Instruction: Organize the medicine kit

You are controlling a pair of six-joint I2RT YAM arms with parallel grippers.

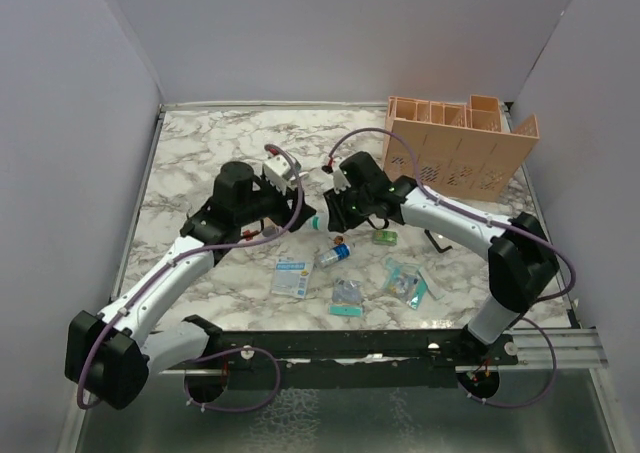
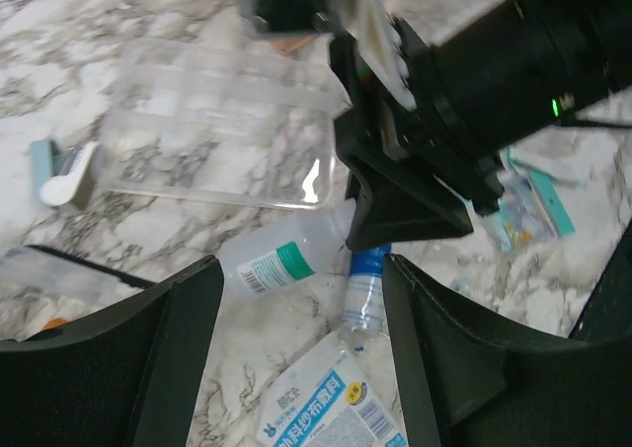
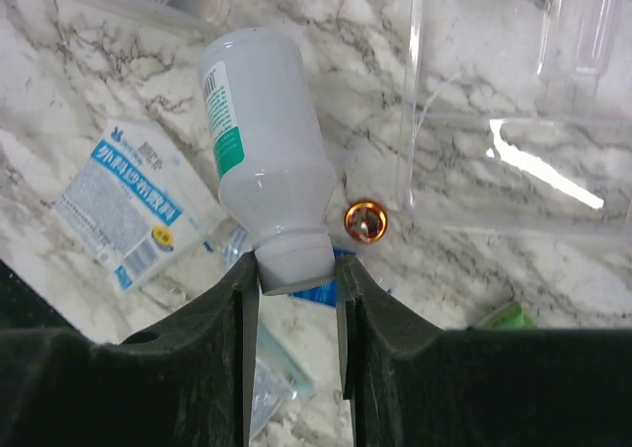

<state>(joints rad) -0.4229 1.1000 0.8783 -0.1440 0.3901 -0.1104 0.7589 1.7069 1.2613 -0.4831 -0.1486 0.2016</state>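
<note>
Medicine kit (image 2: 217,121): probably light, stiff, slick; you should pinch its rim.
Right gripper (image 3: 296,266): clamped on white bottle (image 3: 262,141) by its cap.
Left gripper (image 2: 299,269): spread, empty.

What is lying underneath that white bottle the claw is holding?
Under the white bottle, pinched by its cap in the right gripper, a small blue-capped bottle peeks out on the marble table. Most of it is covered by the bottle and gripper.
</note>
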